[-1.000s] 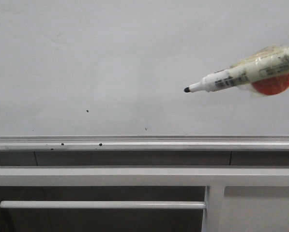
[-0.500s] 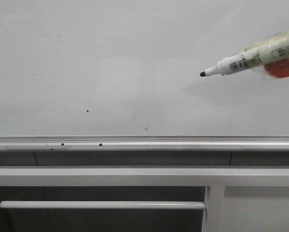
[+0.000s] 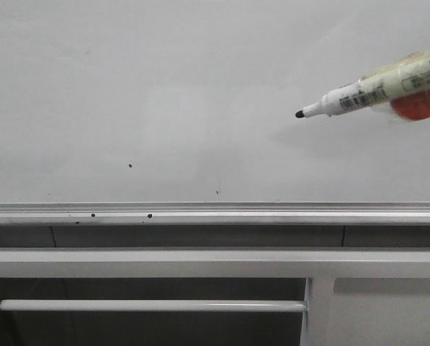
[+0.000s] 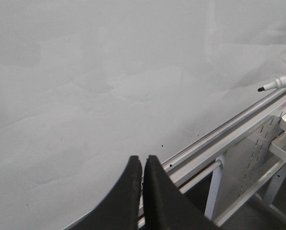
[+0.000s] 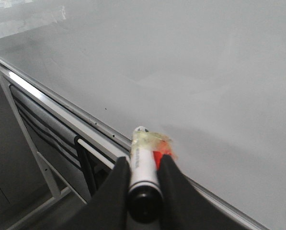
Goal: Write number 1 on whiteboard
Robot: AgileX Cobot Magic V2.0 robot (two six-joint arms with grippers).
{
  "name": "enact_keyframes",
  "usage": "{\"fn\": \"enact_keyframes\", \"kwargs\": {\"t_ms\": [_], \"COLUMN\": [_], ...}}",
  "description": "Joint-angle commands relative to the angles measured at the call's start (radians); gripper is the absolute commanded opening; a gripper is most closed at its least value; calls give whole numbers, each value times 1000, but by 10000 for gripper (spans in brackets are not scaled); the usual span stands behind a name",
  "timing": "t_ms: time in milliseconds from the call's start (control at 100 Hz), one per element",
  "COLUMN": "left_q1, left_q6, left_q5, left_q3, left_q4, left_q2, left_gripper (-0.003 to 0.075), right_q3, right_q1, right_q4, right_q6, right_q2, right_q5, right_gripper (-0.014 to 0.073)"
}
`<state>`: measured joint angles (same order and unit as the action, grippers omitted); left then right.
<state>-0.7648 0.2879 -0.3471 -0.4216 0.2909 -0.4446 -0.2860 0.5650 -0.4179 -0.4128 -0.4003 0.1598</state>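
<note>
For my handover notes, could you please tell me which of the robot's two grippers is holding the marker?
The right gripper: its fingers clamp the marker, whose black tip points at the whiteboard. The left gripper is shut on nothing.

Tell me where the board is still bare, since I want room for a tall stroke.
The whiteboard is unmarked nearly everywhere: the broad stretch left of the marker tip and above the bottom rail is free. Only a few specks sit low near the rail. The right edge is crowded by the marker in the right claw. The left claw hangs shut, holding nothing.
</note>
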Motion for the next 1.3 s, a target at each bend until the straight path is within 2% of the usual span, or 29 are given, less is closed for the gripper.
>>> {"fn": "enact_keyframes", "kwargs": {"t_ms": [0, 620, 930, 1290], "left_q1": [0, 0, 0, 0], "left_q6": [7, 7, 7, 7], "left_q5": [82, 82, 82, 82], "left_q3": [-27, -27, -27, -27], "left_q4": [17, 35, 35, 35], "left_q2": [-5, -17, -17, -17], "left_gripper": [-20, -20, -20, -20], "right_q3": [-38, -60, -60, -60], "right_q1": [-7, -7, -7, -7], "right_q4": [0, 20, 38, 38], "right_q6": [-4, -14, -14, -14], "right_q2": [-36, -108, -185, -376], "right_q5": [-92, -279, -282, -316], "right_gripper": [-44, -44, -43, -43]}}
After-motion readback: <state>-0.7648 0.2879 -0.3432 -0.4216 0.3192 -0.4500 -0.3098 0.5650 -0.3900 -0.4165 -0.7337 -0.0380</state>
